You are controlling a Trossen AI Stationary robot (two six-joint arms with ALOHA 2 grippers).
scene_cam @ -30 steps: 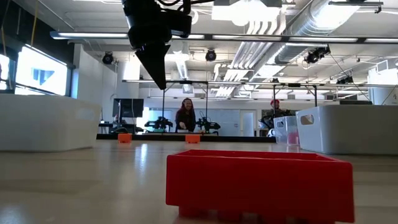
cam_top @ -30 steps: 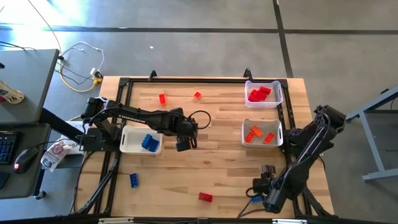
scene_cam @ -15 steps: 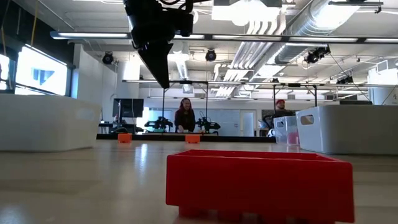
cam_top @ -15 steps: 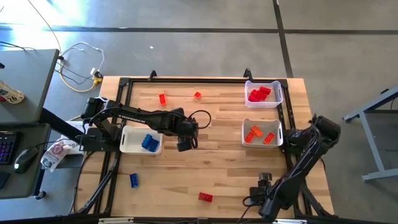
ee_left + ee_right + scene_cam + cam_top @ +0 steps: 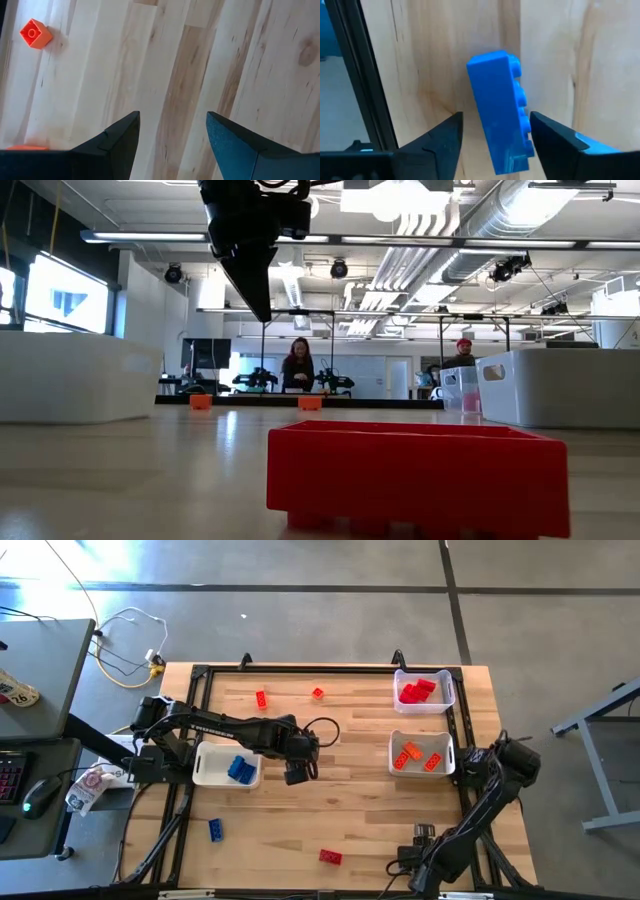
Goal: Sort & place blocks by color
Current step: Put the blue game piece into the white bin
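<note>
sticker [image 5: 18, 693] on the desk reads "16"; no other legible txt.

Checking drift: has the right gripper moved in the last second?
Yes. In the high view the right gripper has moved toward the table's near edge, away from the orange-block bin.

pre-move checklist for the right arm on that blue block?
1. Blue block between right pincer fingers: ok.
2. Grip closed on it: not yet; a gap shows on one side, the other finger is right against it.
3. Block seated flat: not ok, it stands on its side, studs sideways.
4. Blue bin reachable: not ok, it sits on the far left; right pincer is at the near right edge.
5. Left pincer clear: ok, open over bare wood, nothing held.
</note>
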